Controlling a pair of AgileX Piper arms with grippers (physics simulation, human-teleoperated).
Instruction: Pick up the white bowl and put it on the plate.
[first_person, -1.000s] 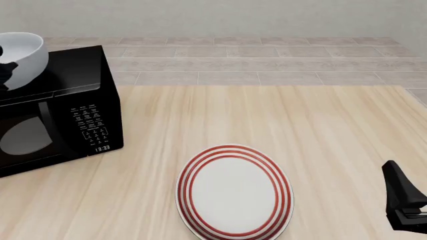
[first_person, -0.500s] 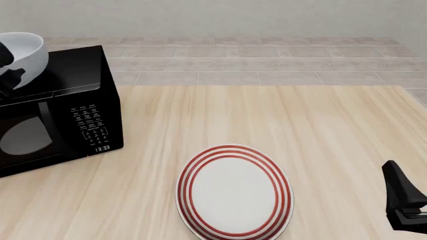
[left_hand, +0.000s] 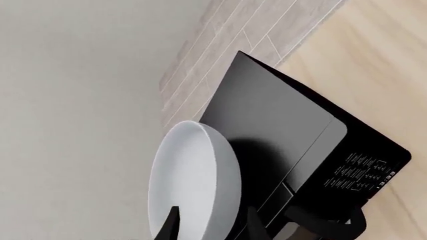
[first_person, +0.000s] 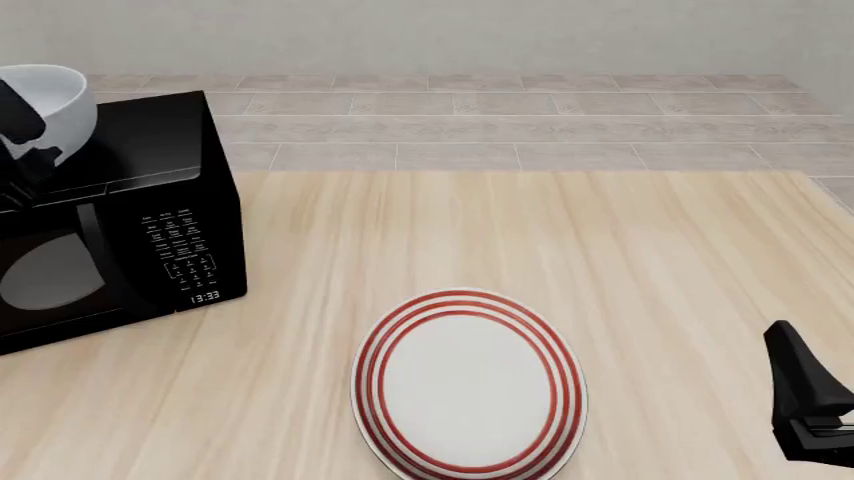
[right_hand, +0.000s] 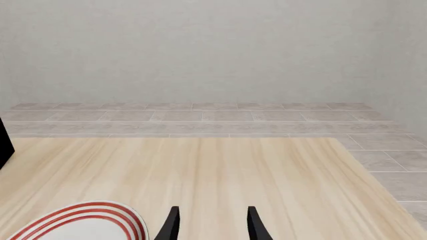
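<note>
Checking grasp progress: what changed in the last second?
The left gripper climbed along the white bowl atop the microwave and now straddles its rim; the bowl sits just as tilted as before. The plate and right gripper stayed put.

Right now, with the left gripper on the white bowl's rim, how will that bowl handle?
The white bowl looks glossy and smooth, so probably slippery. The left gripper straddles only its rim, one finger inside, one outside, so it may swing or pivot. It looks rigid, and could roll if dropped on the microwave.
</note>
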